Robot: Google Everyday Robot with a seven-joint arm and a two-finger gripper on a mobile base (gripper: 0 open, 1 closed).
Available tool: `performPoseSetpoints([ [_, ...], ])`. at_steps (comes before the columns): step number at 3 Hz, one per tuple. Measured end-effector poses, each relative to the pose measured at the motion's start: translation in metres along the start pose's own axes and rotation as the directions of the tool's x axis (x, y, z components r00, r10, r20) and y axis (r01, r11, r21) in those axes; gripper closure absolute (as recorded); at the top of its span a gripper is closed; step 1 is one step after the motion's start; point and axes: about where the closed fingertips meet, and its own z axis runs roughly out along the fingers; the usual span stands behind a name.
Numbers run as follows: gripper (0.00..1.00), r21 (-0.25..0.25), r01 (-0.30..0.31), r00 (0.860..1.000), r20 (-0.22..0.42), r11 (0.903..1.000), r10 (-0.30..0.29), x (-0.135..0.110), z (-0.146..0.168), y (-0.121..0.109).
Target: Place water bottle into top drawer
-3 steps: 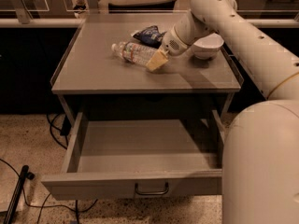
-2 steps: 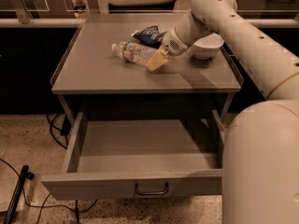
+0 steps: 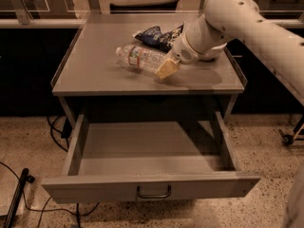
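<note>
1. On the flat grey tabletop [image 3: 95, 70], slightly to the 7 o'clock side of its centre, the clear ribbed plastic water bottle with a pale, red-banded label [image 3: 140, 57] lies on its side. Its white cap points to 10 o'clock and its base to 4 o'clock.
2. The tan-tipped gripper [image 3: 166, 69] sits at the bottle's base end, right against it. The claw is pinching the bottle.
3. The thick white robot arm [image 3: 237, 18] reaches in from 2 o'clock and covers the table's right rear corner.
4. The wide shallow grey metal top drawer [image 3: 142, 148] is pulled fully out toward 6 o'clock, below the table's front edge. Its floor is bare and its small metal loop handle [image 3: 154, 193] sits at the middle of the front panel.
5. Low raised lips run along the tabletop's 9 and 3 o'clock sides. The front edge, between bottle and drawer, looks flat.
6. A dark blue crinkled snack bag [image 3: 156, 36] lies just beside the bottle at its 12 o'clock side, next to the arm.
7. Black cables [image 3: 57, 132] trail over the speckled floor [image 3: 266, 141] at 8 o'clock of the drawer, near a black stand [image 3: 16, 194].
</note>
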Motion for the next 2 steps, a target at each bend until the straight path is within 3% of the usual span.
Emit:
performPoseSetpoints([
  [1, 1.0, 0.109, 0.061, 0.99, 0.118, 0.9922, -0.074, -0.029, -0.073, 0.068],
  [2, 1.0, 0.22, 0.188, 0.941, 0.24, 0.9572, -0.24, -0.089, -0.126, 0.158],
])
